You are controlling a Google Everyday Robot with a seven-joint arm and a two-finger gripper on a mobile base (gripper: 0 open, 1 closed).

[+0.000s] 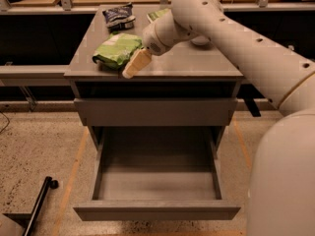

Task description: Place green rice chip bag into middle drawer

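Note:
The green rice chip bag lies on the left part of the grey cabinet top, lime green with pale patches. My gripper hangs at the end of the white arm, just right of the bag's front right corner and touching or almost touching it, low over the cabinet top. The middle drawer stands pulled out below, with its grey tray bare. A shut drawer front sits above it.
A dark blue bag lies at the back left of the cabinet top. A slimmer green bag and a white bowl sit behind the arm, mostly hidden. A black pole lies on the speckled floor at the left.

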